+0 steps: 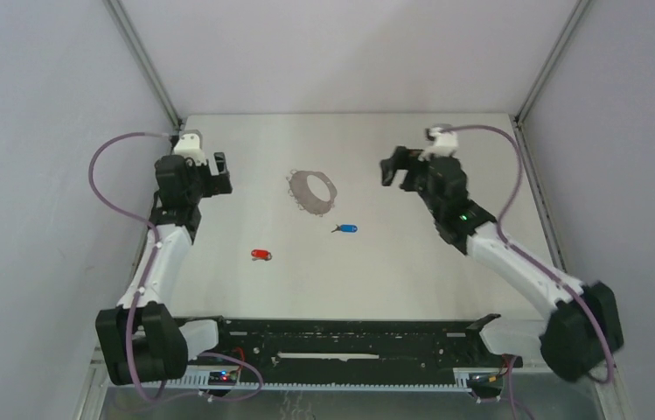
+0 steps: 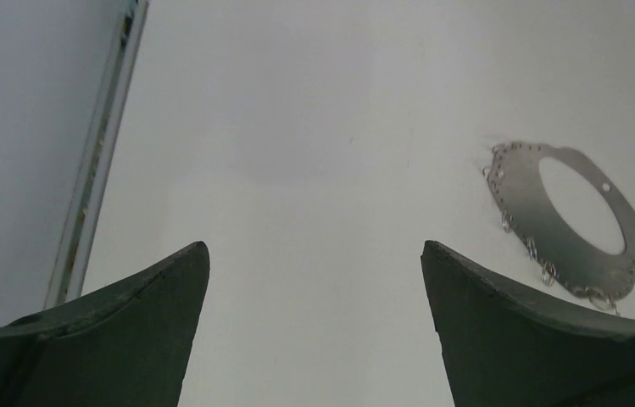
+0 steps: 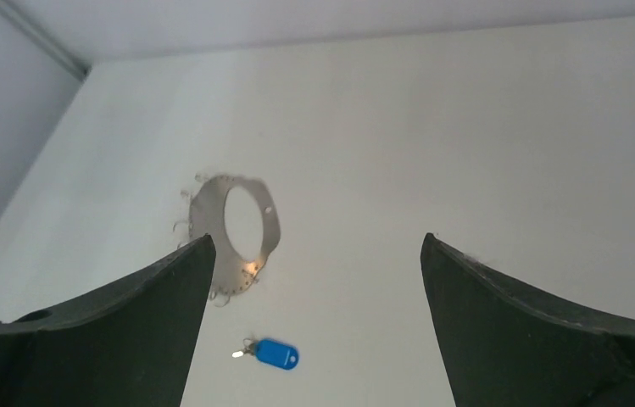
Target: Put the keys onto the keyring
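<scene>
The grey metal keyring (image 1: 313, 192) lies flat near the table's middle, small loops along its rim. It shows at the right in the left wrist view (image 2: 568, 222) and left of centre in the right wrist view (image 3: 233, 233). A blue-headed key (image 1: 346, 229) lies just in front of the keyring, also low in the right wrist view (image 3: 276, 354). A red-headed key (image 1: 261, 255) lies further forward and left. My left gripper (image 1: 221, 172) hangs open left of the keyring, nothing between its fingers (image 2: 161, 322). My right gripper (image 1: 396, 168) hangs open to the keyring's right, also holding nothing.
Grey walls with metal corner posts (image 1: 142, 59) enclose the table on three sides. A black rail (image 1: 350, 343) runs along the near edge between the arm bases. Purple cables (image 1: 105, 179) loop off both arms.
</scene>
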